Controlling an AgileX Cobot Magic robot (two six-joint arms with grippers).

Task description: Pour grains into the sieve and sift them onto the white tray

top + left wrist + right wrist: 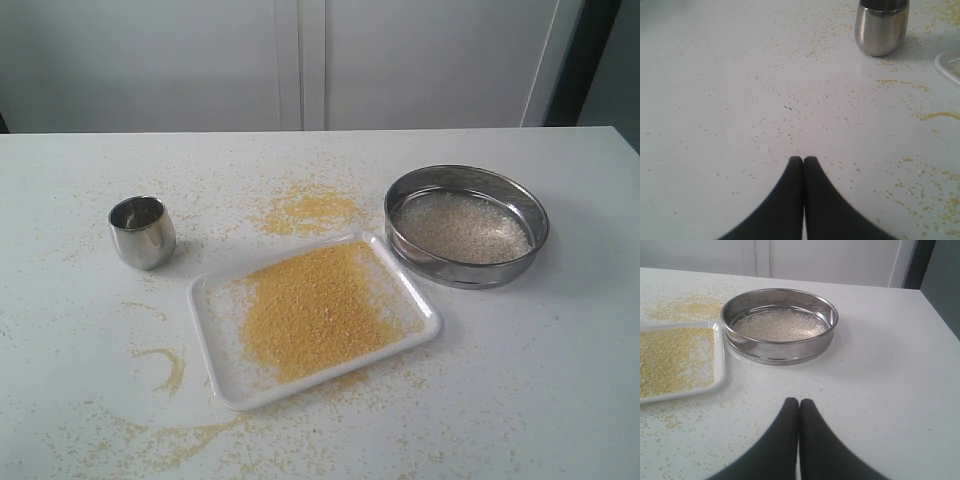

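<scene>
— Left fingers (795, 172)?
— Pressed together, holding nothing. Over the worktop (715, 100). Steel cup (881, 30) well ahead.
— Right fingers (790, 412)?
— Pressed together too. Sieve (780, 347) just ahead, white grains (777, 324) inside. White tray (720, 365) near those fingers, just beside the sieve, heaped with yellow grains (310, 310). More spilled around.

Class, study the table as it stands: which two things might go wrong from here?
The yellow meal lies right up to the white tray's low rim, so lifting or nudging the tray might spill it. The sieve, holding white kernels, sits close beside the tray's corner; moving either one might knock the other.
</scene>
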